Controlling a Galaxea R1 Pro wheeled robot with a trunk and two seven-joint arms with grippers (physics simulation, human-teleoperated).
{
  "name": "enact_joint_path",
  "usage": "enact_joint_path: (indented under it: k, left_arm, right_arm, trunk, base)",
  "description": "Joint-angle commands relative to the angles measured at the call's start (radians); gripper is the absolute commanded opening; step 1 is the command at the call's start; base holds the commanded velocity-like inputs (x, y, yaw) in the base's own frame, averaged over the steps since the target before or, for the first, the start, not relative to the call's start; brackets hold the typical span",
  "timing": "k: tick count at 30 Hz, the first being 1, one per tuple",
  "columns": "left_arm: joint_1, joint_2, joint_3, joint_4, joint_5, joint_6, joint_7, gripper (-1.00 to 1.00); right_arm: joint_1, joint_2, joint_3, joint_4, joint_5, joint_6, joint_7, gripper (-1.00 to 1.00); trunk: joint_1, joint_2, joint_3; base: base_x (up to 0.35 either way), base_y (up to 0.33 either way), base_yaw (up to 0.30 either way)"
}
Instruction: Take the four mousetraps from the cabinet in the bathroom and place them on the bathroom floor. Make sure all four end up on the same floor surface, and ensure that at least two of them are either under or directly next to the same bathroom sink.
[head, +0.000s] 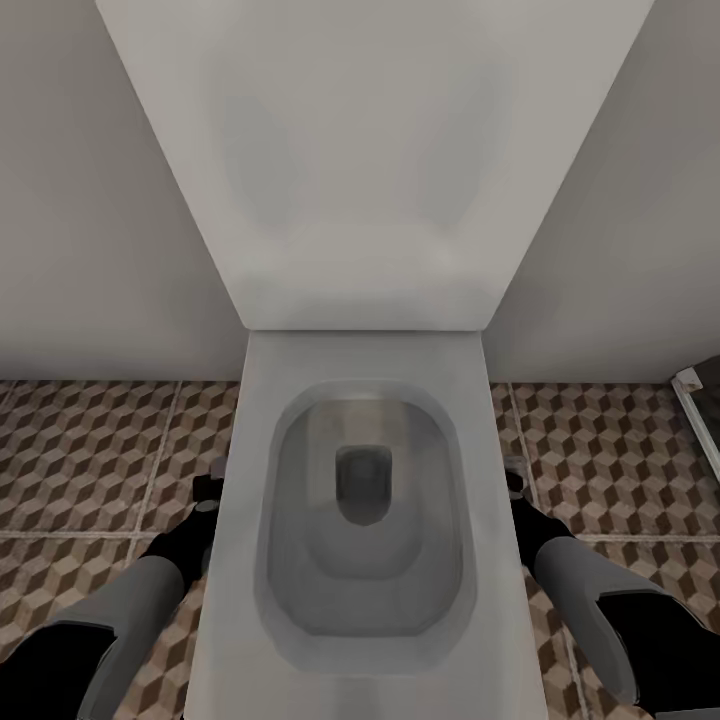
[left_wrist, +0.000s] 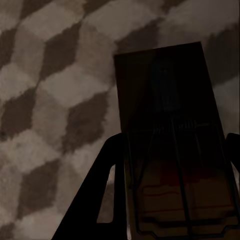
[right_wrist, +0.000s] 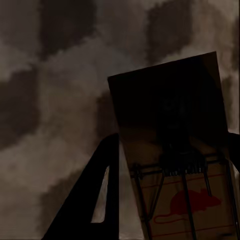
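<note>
In the left wrist view a dark-brown mousetrap (left_wrist: 167, 100) with a wire spring sits between the two black fingers (left_wrist: 102, 185) of my left gripper (left_wrist: 172, 145), which is shut on it above the cube-patterned bathroom floor (left_wrist: 50, 100). The right wrist view has a second mousetrap (right_wrist: 165, 105), with a red mouse print, clamped in my right gripper (right_wrist: 170, 145) over the same tiles (right_wrist: 60, 100). From the head camera, my left gripper (head: 212, 482) and right gripper (head: 515, 485) hang low on either side of a toilet. The sink and cabinet are out of view.
A white toilet (head: 365, 640) with its lid raised (head: 370, 150) stands straight ahead between my arms, against a pale wall. Patterned floor tiles (head: 90, 450) run to both sides. A metal-edged panel (head: 695, 400) stands at the far right.
</note>
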Motion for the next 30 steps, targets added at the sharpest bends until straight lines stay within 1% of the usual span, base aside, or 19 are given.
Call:
enact_joint_path:
  k: [1, 4, 5, 6, 8, 9, 10, 12, 14, 16, 19, 20, 23, 24, 27, 30]
  left_arm:
    - [0.0, 0.008, -0.009, 0.002, 0.01, -0.003, -0.002, -1.0]
    - [0.0, 0.042, -0.006, 0.004, 0.014, -0.006, -0.038, -1.0]
    - [0.0, 0.049, -0.006, 0.005, 0.014, -0.009, -0.042, -1.0]
    - [0.0, 0.063, -0.005, 0.005, 0.015, -0.015, -0.048, -1.0]
    - [0.0, 0.075, -0.005, 0.006, 0.017, -0.02, -0.052, -1.0]
    - [0.0, 0.087, -0.004, 0.007, 0.019, -0.023, -0.055, -1.0]
    - [0.0, 0.093, -0.004, 0.007, 0.022, -0.025, -0.056, -1.0]
    - [0.0, 0.107, -0.004, 0.011, 0.033, -0.027, -0.058, -1.0]
    - [0.0, 0.113, -0.004, 0.015, 0.044, -0.029, -0.059, -1.0]
    - [0.0, 0.118, -0.004, 0.023, 0.062, -0.031, -0.06, -1.0]
    - [0.0, 0.122, -0.004, 0.036, 0.08, -0.033, -0.061, -1.0]
    - [0.0, 0.123, -0.005, 0.04, 0.082, -0.034, -0.062, -1.0]
    - [0.0, 0.124, -0.005, 0.06, 0.089, -0.042, -0.062, -1.0]
    - [0.0, 0.124, -0.005, 0.072, 0.09, -0.054, -0.064, -1.0]
    - [0.0, 0.123, -0.006, 0.095, 0.092, -0.084, -0.071, -1.0]
    - [0.0, 0.122, -0.006, 0.113, 0.094, -0.099, -0.084, -1.0]
  right_arm:
    - [0.0, -0.004, 0.008, 0.005, -0.003, -0.002, -0.001, -1.0]
    - [0.0, -0.02, 0.006, 0.016, -0.004, -0.017, -0.001, -1.0]
    - [0.0, -0.023, 0.006, 0.017, -0.005, -0.02, -0.001, -1.0]
    - [0.0, -0.029, 0.006, 0.019, -0.005, -0.023, -0.001, -1.0]
    - [0.0, -0.034, 0.006, 0.022, -0.005, -0.025, -0.001, -1.0]
    - [0.0, -0.039, 0.006, 0.025, -0.006, -0.027, -0.001, -1.0]
    - [0.0, -0.041, 0.005, 0.026, -0.006, -0.027, -0.001, -1.0]
    - [0.0, -0.044, 0.005, 0.029, -0.006, -0.029, -0.001, -1.0]
    - [0.0, -0.045, 0.004, 0.031, -0.008, -0.03, -0.001, -1.0]
    - [0.0, -0.047, 0.004, 0.033, -0.018, -0.03, -0.001, -1.0]
    - [0.0, -0.049, 0.005, 0.036, -0.045, -0.03, -0.001, -1.0]
    - [0.0, -0.05, 0.005, 0.04, -0.059, -0.031, -0.001, -1.0]
    - [0.0, -0.05, 0.006, 0.052, -0.073, -0.033, -0.001, -1.0]
    - [0.0, -0.05, 0.006, 0.06, -0.078, -0.037, -0.001, -1.0]
    - [0.0, -0.051, 0.008, 0.069, -0.083, -0.047, -0.001, -1.0]
    - [0.0, -0.05, 0.009, 0.073, -0.086, -0.052, -0.001, -1.0]
  trunk:
    - [0.0, 0.0, 0.0]
    - [0.0, 0.0, 0.0]
    - [0.0, 0.0, 0.0]
    - [0.0, 0.0, 0.0]
    - [0.0, 0.0, 0.0]
    - [0.0, 0.0, 0.0]
    - [0.0, 0.0, 0.0]
    - [0.0, 0.0, 0.0]
    - [0.0, 0.0, 0.0]
    - [0.0, 0.0, 0.0]
    - [0.0, 0.0, 0.0]
    - [0.0, 0.0, 0.0]
    - [0.0, 0.0, 0.0]
    - [0.0, 0.0, 0.0]
    - [0.0, 0.0, 0.0]
    - [0.0, 0.0, 0.0]
  base:
    - [0.0, 0.0, 0.0]
    - [0.0, 0.0, 0.0]
    - [0.0, 0.0, 0.0]
    - [0.0, 0.0, 0.0]
    - [0.0, 0.0, 0.0]
    - [0.0, 0.0, 0.0]
    - [0.0, 0.0, 0.0]
    - [0.0, 0.0, 0.0]
    - [0.0, 0.0, 0.0]
    - [0.0, 0.0, 0.0]
    - [0.0, 0.0, 0.0]
    - [0.0, 0.0, 0.0]
    - [0.0, 0.0, 0.0]
    - [0.0, 0.0, 0.0]
    - [0.0, 0.0, 0.0]
    - [0.0, 0.0, 0.0]
